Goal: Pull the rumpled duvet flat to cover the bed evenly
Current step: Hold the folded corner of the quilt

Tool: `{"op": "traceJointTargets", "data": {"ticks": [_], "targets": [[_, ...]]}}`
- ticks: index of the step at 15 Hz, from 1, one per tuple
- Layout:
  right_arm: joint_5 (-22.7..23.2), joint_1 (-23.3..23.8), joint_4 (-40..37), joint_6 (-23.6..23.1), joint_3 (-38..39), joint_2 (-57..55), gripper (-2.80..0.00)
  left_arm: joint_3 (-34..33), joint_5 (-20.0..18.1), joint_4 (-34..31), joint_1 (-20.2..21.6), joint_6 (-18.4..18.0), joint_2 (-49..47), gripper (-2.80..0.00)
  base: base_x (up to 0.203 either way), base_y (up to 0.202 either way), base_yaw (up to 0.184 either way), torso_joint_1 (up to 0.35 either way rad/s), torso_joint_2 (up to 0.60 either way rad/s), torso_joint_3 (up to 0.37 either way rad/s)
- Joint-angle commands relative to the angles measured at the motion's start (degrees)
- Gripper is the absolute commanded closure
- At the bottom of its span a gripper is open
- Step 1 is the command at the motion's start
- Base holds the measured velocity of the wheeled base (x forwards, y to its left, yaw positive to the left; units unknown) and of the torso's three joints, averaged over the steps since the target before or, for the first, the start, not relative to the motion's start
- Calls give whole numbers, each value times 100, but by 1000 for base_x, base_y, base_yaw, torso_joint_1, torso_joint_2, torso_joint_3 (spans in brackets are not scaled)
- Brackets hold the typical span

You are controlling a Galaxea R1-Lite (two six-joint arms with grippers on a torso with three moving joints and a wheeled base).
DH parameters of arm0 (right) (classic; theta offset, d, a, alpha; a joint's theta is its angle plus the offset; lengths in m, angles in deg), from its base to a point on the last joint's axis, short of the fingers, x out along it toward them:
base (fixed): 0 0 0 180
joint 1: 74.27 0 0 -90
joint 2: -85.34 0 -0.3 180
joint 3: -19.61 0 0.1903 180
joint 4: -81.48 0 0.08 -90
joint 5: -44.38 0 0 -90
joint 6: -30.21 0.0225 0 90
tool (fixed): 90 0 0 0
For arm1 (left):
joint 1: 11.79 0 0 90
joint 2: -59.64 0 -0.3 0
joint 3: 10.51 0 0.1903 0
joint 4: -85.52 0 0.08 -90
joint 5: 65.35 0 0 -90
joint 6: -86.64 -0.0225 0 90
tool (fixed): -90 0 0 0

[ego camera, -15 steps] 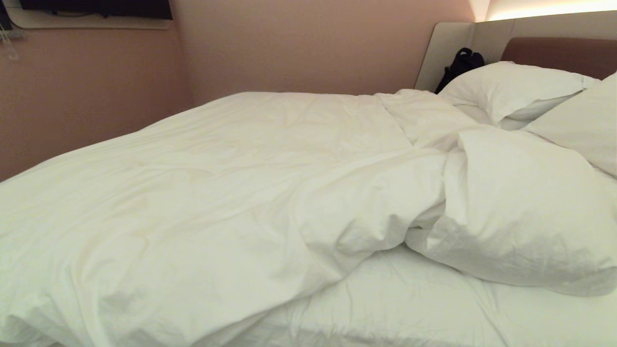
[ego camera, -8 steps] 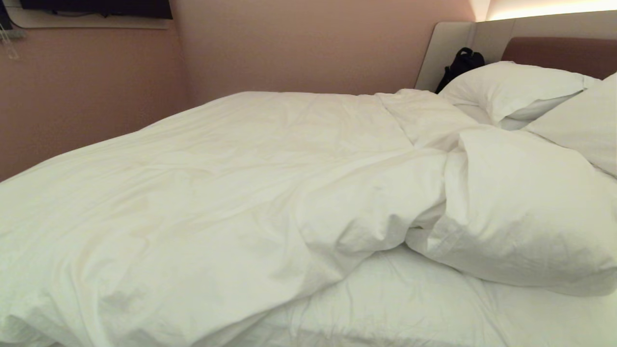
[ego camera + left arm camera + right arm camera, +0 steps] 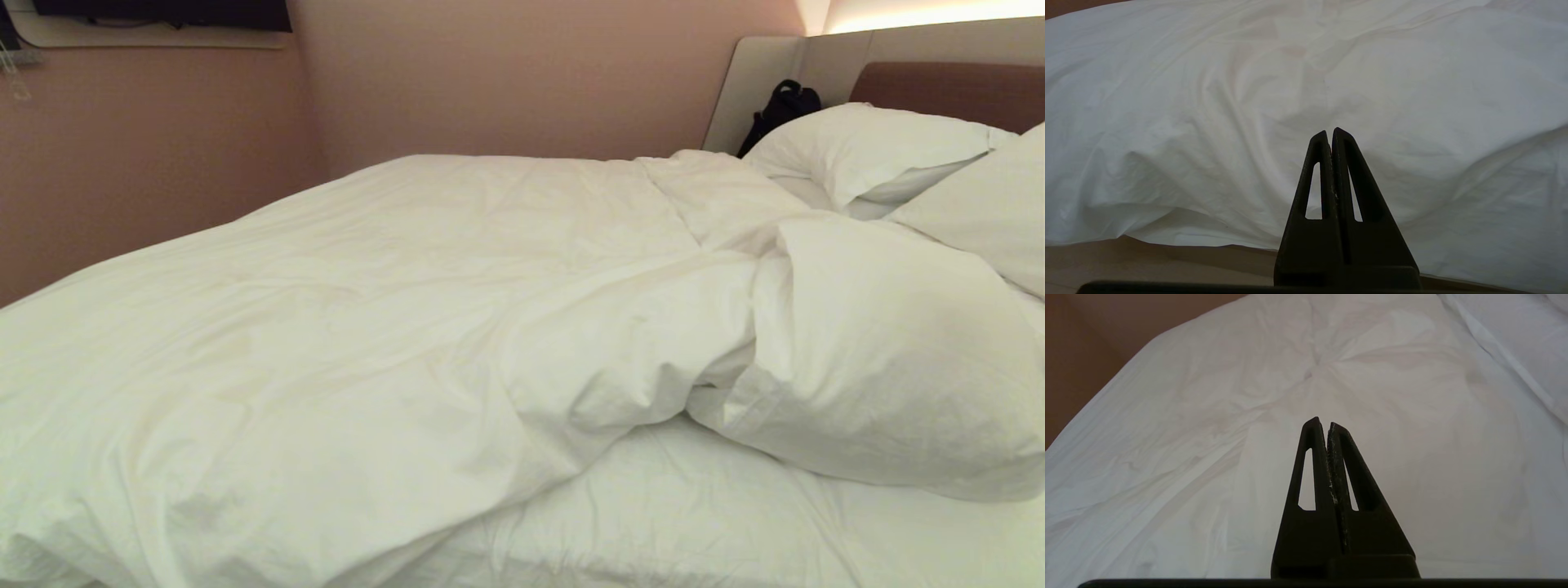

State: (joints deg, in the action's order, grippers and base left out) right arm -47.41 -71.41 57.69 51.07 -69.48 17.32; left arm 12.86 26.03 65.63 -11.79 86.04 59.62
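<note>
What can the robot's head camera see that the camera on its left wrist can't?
Only the head view shows the pillows, the headboard, a black bag, the bare sheet and the folded-back corner of the duvet. No gripper is in it.

Only the left wrist view shows the left gripper, its fingers shut and holding nothing, and the bed base below the duvet's hanging edge.

Both show the rumpled white duvet, not yet pulled flat.

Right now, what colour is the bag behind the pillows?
Black. The bag sits against the headboard, clearest in the head view.
</note>
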Motion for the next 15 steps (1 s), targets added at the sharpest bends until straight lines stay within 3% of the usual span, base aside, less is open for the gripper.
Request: {"op": "traceJointTargets", "data": {"ticks": [1, 7, 11, 15], "targets": [[-39, 54, -2907, 268, -337, -519, 0, 0, 3, 4, 0, -2, 2, 0, 0, 0, 0, 0, 0, 0], [-2, 288, -3898, 362, -1026, -1092, 0, 0, 3, 4, 0, -2, 2, 0, 0, 0, 0, 0, 0, 0], [2, 733, -4463, 295, -1998, -1643, 0, 0, 3, 4, 0, -2, 2, 0, 0, 0, 0, 0, 0, 0], [111, 953, -4491, -223, -2139, -1670, 0, 0, 3, 4, 0, -2, 2, 0, 0, 0, 0, 0, 0, 0]]}}
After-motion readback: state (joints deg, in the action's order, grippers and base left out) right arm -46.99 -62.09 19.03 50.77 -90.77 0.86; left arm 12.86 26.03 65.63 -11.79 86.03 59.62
